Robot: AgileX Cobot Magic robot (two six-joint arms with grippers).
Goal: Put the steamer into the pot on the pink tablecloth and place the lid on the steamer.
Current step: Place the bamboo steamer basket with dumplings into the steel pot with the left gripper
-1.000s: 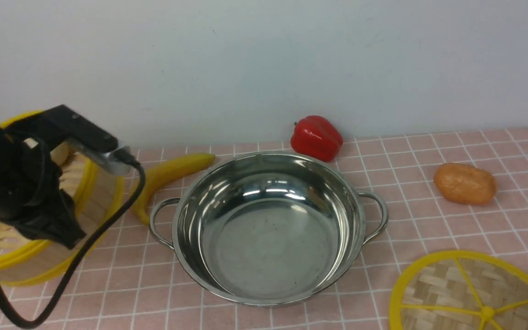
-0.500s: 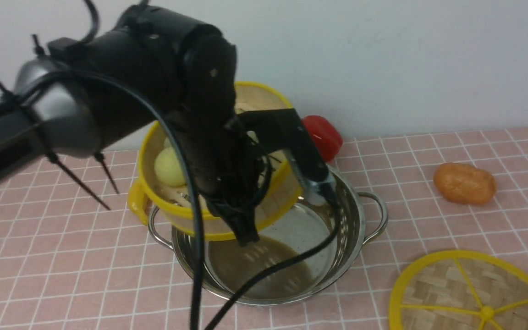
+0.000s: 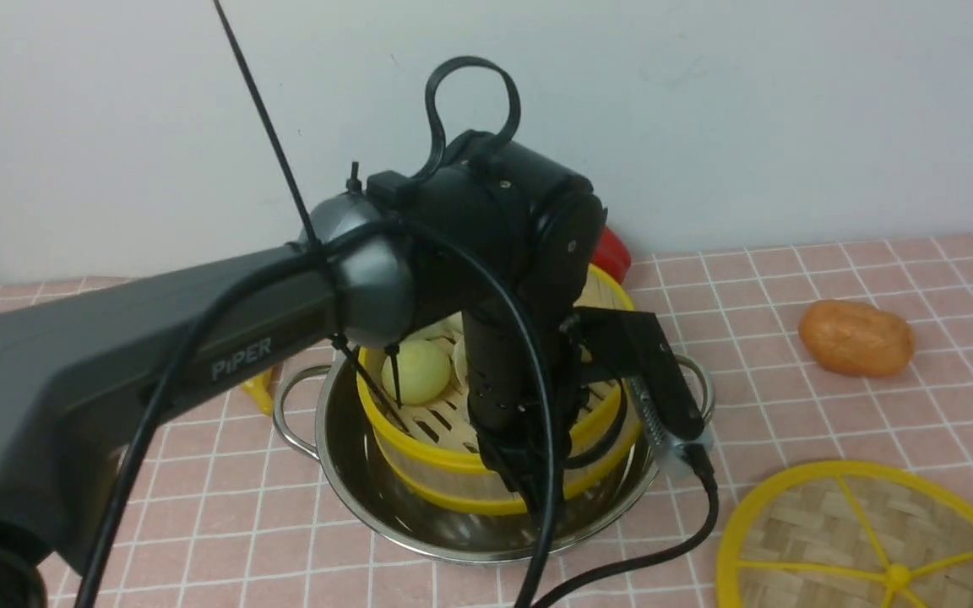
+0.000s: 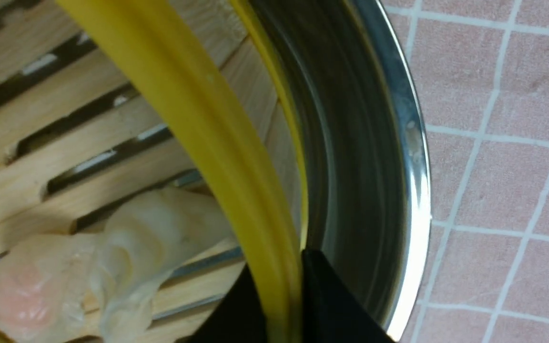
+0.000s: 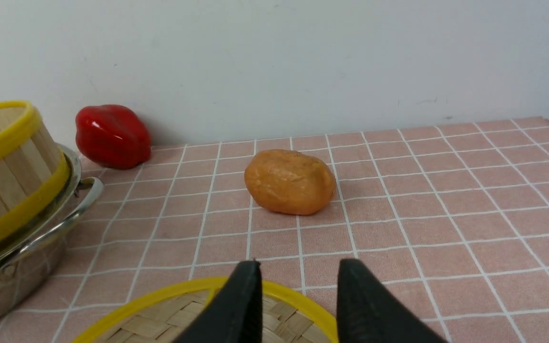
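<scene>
L arm (image 3: 199, 355) wrist-down over pot (image 3: 351, 483)

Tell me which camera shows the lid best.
The front view: most of the lid shows, with yellow rim, spokes and hub, though the frame cuts its near edge. The right wrist view gives only a strip of it behind the right gripper. The left wrist view shows none.

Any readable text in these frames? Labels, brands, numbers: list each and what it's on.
"PiPER": white lettering on the grey link of the left arm, seen in the front view.
No other text can be read: the pot, steamer, lid and pink tablecloth show no lettering in any view.
</scene>
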